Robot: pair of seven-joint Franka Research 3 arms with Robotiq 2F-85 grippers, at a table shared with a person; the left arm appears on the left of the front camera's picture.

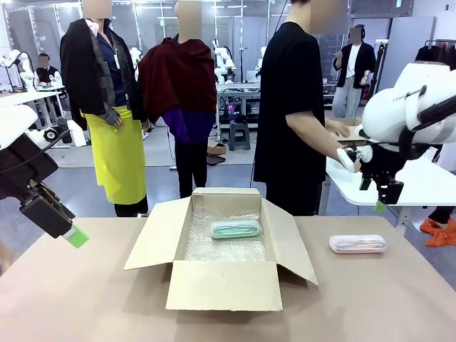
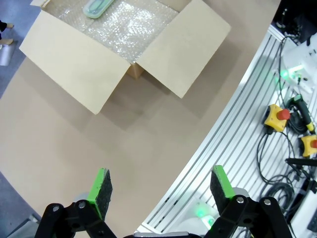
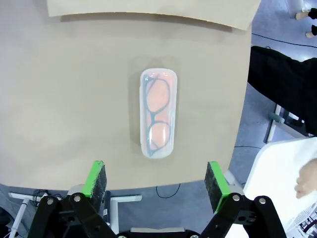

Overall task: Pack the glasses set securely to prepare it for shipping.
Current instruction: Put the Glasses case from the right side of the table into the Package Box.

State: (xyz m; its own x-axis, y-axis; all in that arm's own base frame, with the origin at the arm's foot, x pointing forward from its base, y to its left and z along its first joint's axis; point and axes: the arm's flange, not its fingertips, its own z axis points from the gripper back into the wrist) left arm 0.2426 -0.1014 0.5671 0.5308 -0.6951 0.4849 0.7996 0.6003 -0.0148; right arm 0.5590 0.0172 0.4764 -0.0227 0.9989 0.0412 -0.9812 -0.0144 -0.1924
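Both my claws hang spread wide, pinching nothing. My left gripper [image 2: 161, 186] hovers over the near left edge of the table [image 1: 78, 299], and my right gripper [image 3: 156, 178] is raised above the right side. Beneath the right one, the pale pink pack [image 3: 158, 114] lies flat on the bare tabletop, apart from the open cardboard box [image 1: 224, 285]. Inside that box the mint green pack [image 1: 235, 229] rests on bubble wrap [image 1: 214, 248], near the far wall. Beyond the table stands a person [image 1: 288, 107] in black.
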